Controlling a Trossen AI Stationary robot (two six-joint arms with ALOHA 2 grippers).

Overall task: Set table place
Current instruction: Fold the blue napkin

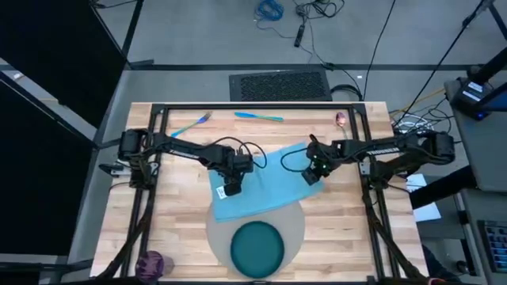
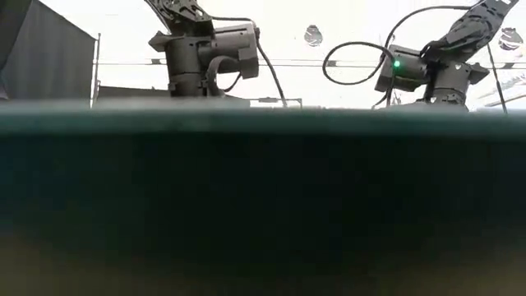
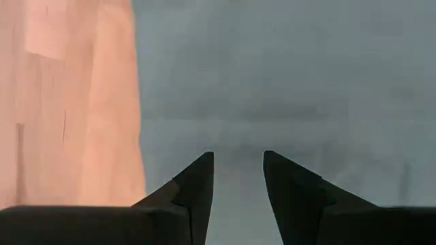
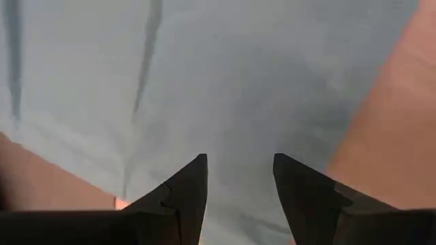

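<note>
A light blue napkin [image 1: 265,188] lies spread flat on the wooden table [image 1: 182,229], its near edge over the far part of the round grey mat [image 1: 297,226]. A dark teal plate [image 1: 257,247] sits on the mat. My left gripper [image 1: 230,188] points down, open, over the napkin's left corner [image 3: 306,82]. My right gripper [image 1: 315,176] points down, open, over the napkin's right corner [image 4: 238,82]. In the low view the plate's rim [image 2: 263,164] hides both sets of fingers. My left gripper stands with its fingers [image 3: 197,184] apart just over the napkin near its left edge; I cannot tell whether they touch the cloth. My right gripper stands with its fingers [image 4: 187,187] apart over the napkin near its right corner; I cannot tell whether they touch it.
Along the table's far edge lie a blue-handled fork [image 1: 190,125], a blue knife [image 1: 259,116] and a spoon [image 1: 341,119]. A small purple cup [image 1: 150,263] stands at the near left corner. Bare wood shows left and right of the mat.
</note>
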